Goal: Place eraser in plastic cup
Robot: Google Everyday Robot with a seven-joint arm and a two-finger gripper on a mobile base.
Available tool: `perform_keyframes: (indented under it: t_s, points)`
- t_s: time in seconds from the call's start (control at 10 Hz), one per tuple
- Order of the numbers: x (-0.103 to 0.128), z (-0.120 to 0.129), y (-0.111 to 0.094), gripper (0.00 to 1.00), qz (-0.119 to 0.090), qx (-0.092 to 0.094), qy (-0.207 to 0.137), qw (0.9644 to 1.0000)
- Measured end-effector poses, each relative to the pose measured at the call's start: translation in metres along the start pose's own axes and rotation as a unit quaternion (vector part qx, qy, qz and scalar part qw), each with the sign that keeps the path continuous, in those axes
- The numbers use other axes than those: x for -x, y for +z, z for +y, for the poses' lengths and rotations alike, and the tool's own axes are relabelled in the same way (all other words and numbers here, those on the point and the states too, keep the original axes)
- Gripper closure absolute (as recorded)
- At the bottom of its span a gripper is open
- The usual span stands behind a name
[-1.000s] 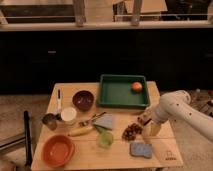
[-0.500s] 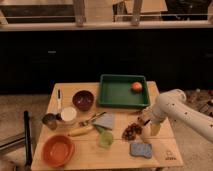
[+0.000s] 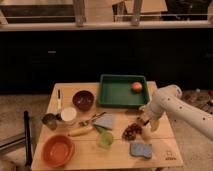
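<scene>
The eraser (image 3: pixel 146 133) is a small tan block lying on the wooden table (image 3: pixel 165 154), just right of the dark red bunch of grapes. My gripper (image 3: pixel 144 120) hangs at the end of the white arm (image 3: pixel 172 102), directly above and close to the eraser and the grapes' right side. The green plastic cup (image 3: pixel 105 140) stands upright near the table's front middle, about a hand's width left of the grapes.
A green tray (image 3: pixel 116 92) holding an orange (image 3: pixel 136 86) is at the back. A blue-grey sponge (image 3: pixel 141 149) lies in front of the grapes. On the left stand a dark bowl (image 3: pixel 83 100), a white cup (image 3: pixel 68 115), a metal cup (image 3: pixel 49 121), an orange bowl (image 3: pixel 58 150) and a banana (image 3: pixel 80 131).
The arm has shifted slightly left and down, bringing the gripper closer over the eraser and grapes. The objects on the table have not moved.
</scene>
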Motion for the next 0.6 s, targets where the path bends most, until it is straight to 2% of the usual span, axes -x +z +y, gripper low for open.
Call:
perform_keyframes:
  t_s: [0.3,0.6]
  points:
    - [-0.012,-0.003,0.007,0.2,-0.001,0.02,-0.03,0.9994]
    - [-0.025,-0.001,0.017,0.2,-0.002,0.035,-0.036,0.9987]
